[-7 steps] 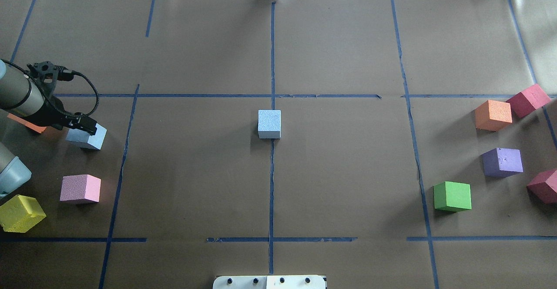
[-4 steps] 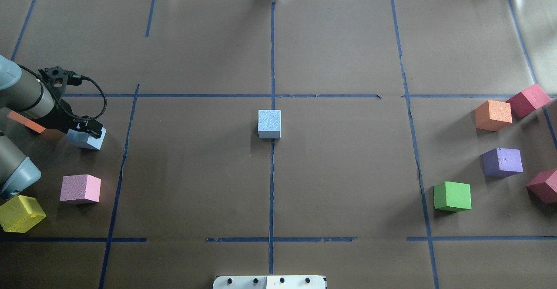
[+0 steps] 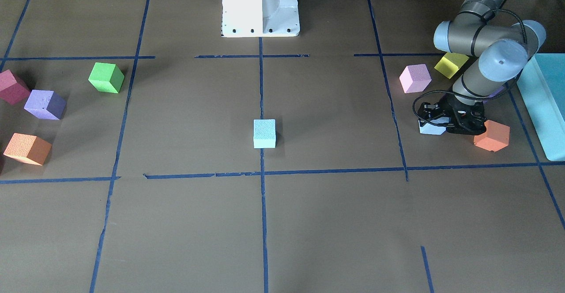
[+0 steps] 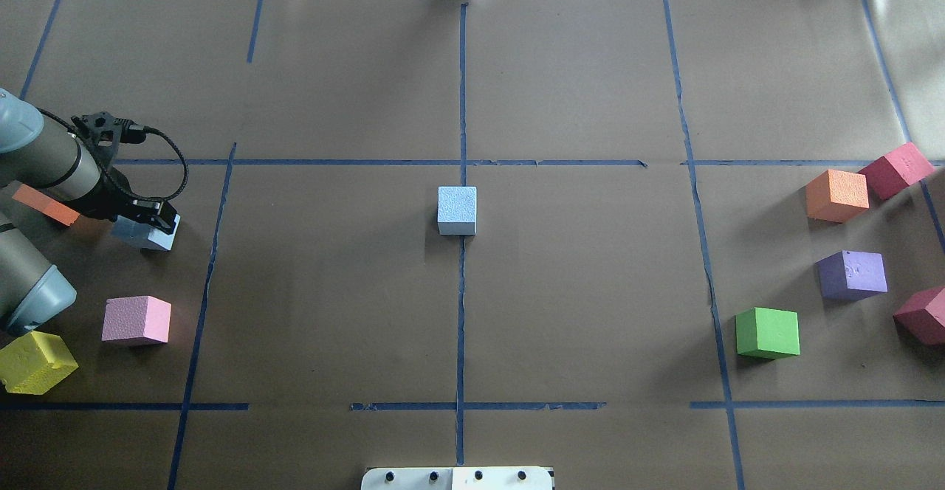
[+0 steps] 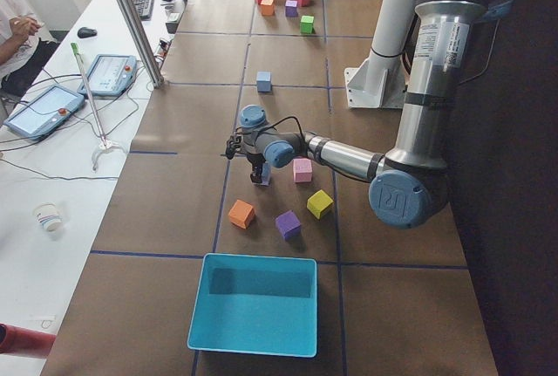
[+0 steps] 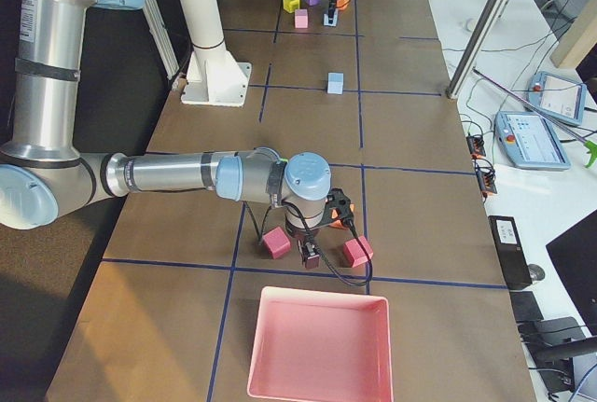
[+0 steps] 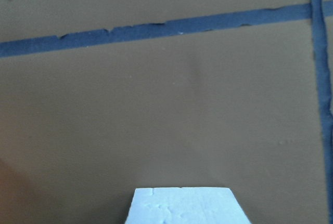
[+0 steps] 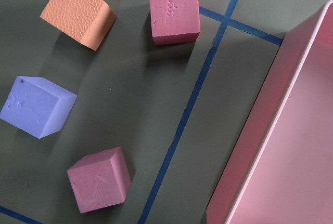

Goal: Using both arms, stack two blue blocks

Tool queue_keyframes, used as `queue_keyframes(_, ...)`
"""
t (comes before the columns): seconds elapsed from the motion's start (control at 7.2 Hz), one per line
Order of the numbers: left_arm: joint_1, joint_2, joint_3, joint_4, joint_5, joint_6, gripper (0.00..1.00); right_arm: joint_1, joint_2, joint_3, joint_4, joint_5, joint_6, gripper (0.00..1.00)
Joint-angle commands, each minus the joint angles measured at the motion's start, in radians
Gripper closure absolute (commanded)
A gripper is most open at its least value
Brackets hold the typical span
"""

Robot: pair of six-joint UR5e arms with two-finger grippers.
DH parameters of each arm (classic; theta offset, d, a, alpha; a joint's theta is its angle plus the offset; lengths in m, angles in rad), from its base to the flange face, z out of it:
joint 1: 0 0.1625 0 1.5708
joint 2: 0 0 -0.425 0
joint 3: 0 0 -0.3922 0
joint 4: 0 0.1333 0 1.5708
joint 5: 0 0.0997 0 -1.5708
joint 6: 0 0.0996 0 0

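Note:
One pale blue block [image 4: 457, 210] sits at the table's centre on the blue tape line; it also shows in the front view [image 3: 264, 133]. The second blue block [image 4: 149, 238] lies at the far left, in the front view [image 3: 428, 129] partly hidden by my left gripper [image 4: 151, 218]. That gripper is low over it, jaws closed on it. The left wrist view shows only the block's top [image 7: 184, 206] at the bottom edge, no fingers. My right gripper [image 6: 310, 255] shows only in the exterior right view, hovering above red cubes; I cannot tell the state of its jaws.
Near the left blue block lie an orange cube [image 3: 491, 135], a pink cube [image 4: 136, 320] and a yellow cube [image 4: 35, 361]; a teal box [image 3: 545, 103] lies beyond. At the right are green [image 4: 768, 333], purple [image 4: 853, 274], orange [image 4: 836, 195] and red cubes, and a pink tray [image 8: 291, 130].
My left arm has swung slightly right and lowered, bringing the gripper over the left blue block. Both blue blocks stay where they were.

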Motion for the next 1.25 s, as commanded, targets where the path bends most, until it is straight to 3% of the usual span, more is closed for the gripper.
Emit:
queue_keyframes(0.0, 0.000, -0.171, -0.071, 0.223, -0.025, -0.068, 0.93, 0.000, -0.001, 0.002, 0.000, 0.000, 0.000, 0.01)
queue_keyframes(0.14, 0.017, -0.326, -0.067, 0.364, -0.016, -0.065, 0.92, 0.000, -0.002, 0.002, 0.000, 0.000, 0.000, 0.01)
queue_keyframes(0.28, 0.037, -0.441, -0.043, 0.397, -0.008, -0.068, 0.92, 0.000, -0.002, 0.000, 0.000, 0.000, 0.000, 0.01)
queue_keyframes(0.56, 0.131, -0.692, 0.131, 0.401, 0.036, -0.266, 0.92, 0.000, -0.002, -0.001, 0.000, 0.000, 0.000, 0.01)
queue_keyframes(0.69, 0.200, -0.806, 0.243, 0.399, 0.149, -0.352, 0.92, 0.000, -0.002, -0.001, 0.000, 0.000, 0.000, 0.00)
queue_keyframes(0.83, 0.238, -0.867, 0.320, 0.398, 0.173, -0.382, 0.92, 0.000, -0.002, -0.001, 0.000, 0.000, 0.002, 0.01)
queue_keyframes(1.11, 0.288, -0.863, 0.330, 0.398, 0.211, -0.388, 0.90, 0.000, -0.002, 0.000, 0.000, 0.002, 0.003, 0.00)
